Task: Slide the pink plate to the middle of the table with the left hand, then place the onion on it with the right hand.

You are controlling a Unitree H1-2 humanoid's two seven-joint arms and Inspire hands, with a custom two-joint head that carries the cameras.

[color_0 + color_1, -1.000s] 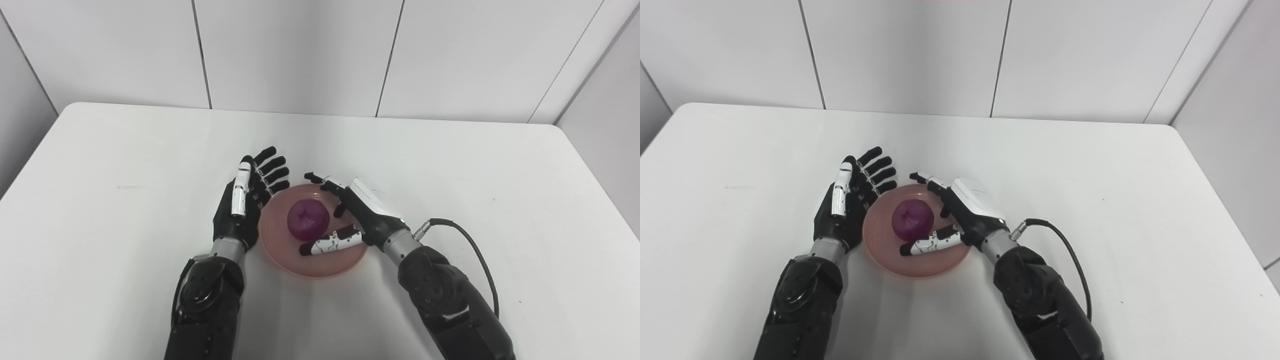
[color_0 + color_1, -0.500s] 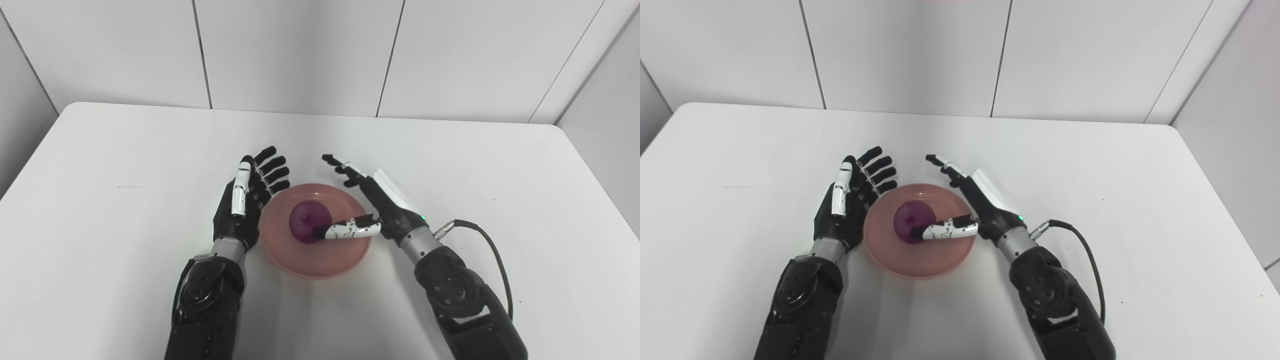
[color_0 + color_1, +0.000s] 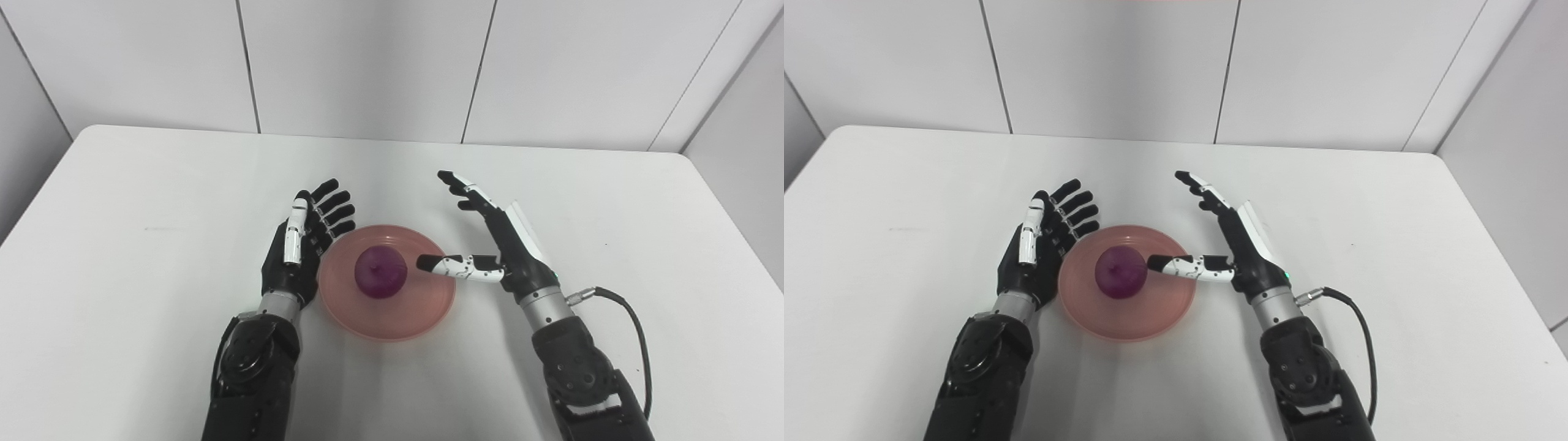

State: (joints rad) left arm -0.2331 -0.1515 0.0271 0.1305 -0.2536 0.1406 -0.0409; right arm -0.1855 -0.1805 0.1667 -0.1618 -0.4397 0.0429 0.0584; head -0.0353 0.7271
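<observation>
The pink plate [image 3: 422, 312] lies near the middle of the white table. A purple onion [image 3: 380, 273] rests on it, left of the plate's centre. My left hand [image 3: 303, 245] is open, on edge against the plate's left rim, fingers pointing away from me. My right hand [image 3: 499, 245] is open and empty just right of the plate, fingers spread and raised; its thumb reaches over the plate's right rim toward the onion without touching it. The same scene shows in the right eye view, with the onion [image 3: 1119, 273] and my right hand [image 3: 1237, 242].
The white table [image 3: 122, 202] ends at a grey panelled wall behind. A black cable [image 3: 631, 312] loops from my right wrist over the table to the right of the arm.
My right hand has let go of the onion, opened and drawn back to the right off the plate. The onion stays on the plate. The left hand has not moved.
</observation>
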